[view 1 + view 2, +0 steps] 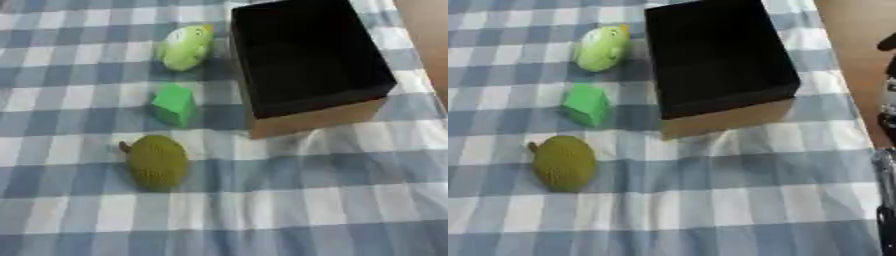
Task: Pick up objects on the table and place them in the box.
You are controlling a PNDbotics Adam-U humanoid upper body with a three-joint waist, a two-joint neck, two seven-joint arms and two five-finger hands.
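On the checked blue-and-white cloth over the tabletop [289, 200], the left eye view shows three things lined up left of the box [311, 60]: a light green bird-like toy [185, 47] farthest, a green block [173, 104] in the middle, and an olive, bumpy fruit-shaped toy [157, 161] nearest. The box is open, dark inside, and looks empty. No hand appears here. The bird toy lies just beside the box wall, so fingers closing on it could likely nudge the box or shove the toy against it. The rounded fruit toy may roll if touched off-centre.

From the right eye view, dark robot parts [888, 125] show at the right edge, off the cloth; whether either hand is spread or closed I cannot tell. A wrinkle [710, 145] in the cloth before the box could snag a low reach.
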